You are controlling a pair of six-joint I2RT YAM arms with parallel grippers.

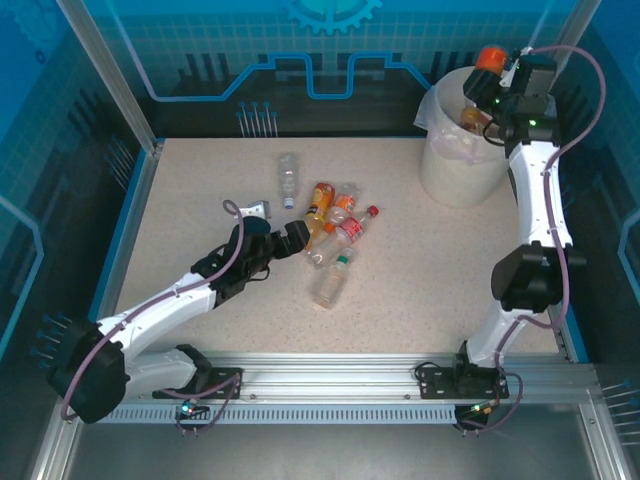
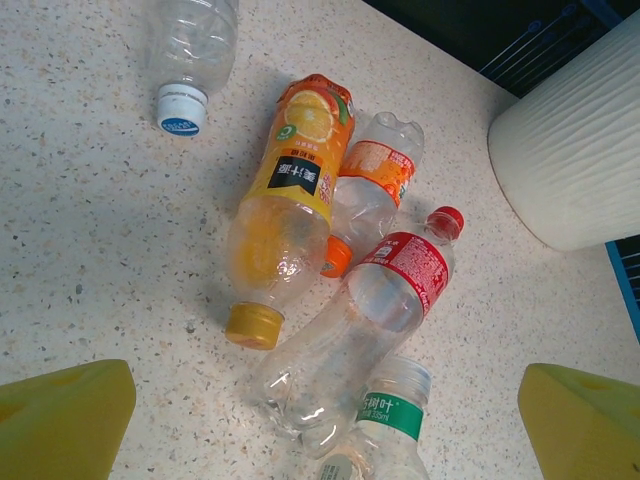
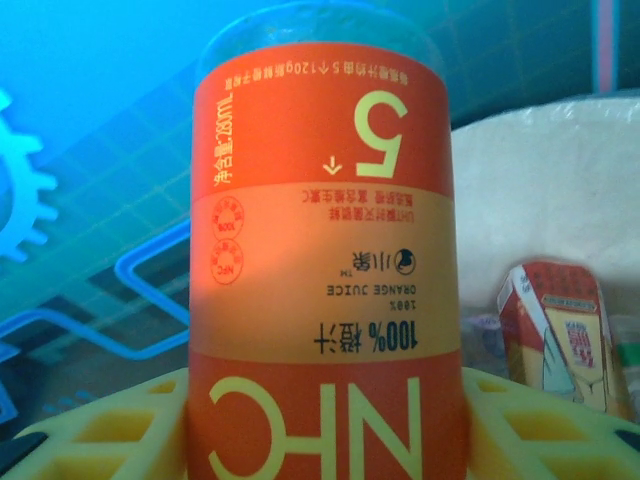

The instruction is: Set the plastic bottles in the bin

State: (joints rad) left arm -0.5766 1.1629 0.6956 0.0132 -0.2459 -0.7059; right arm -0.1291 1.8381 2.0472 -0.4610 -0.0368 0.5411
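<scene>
The right gripper is up at the bin in the far right corner of the desk, clamped on the orange-label bottle. In its wrist view the bottle stands between the yellow fingers. The bin's mouth is low and to the right, with a carton-like pack lying inside. From above I can't tell whether the bottle hangs over the middle of the mouth or nearer the far rim.

The drop looks to be the step in hand. To do it well, I'd want the bottle squarely over the opening before the jaws part. They should then open fully so it falls clear. Released at the rim, it could bounce out over the back.

The left gripper is spread wide and empty, low over the heap in the middle of the desk. There the juice bottle, the orange-band bottle, the red-label bottle and the green-label bottle lie touching or overlapping. A clear bottle lies a little apart beyond them.

The green-label bottle sits nearest, between the fingers, so it seems the likely next pick. These empties look light and slick, so it's best taken across the body and squeezed gently. Lifting slowly would help too, since its neighbours may roll once it comes away.
</scene>
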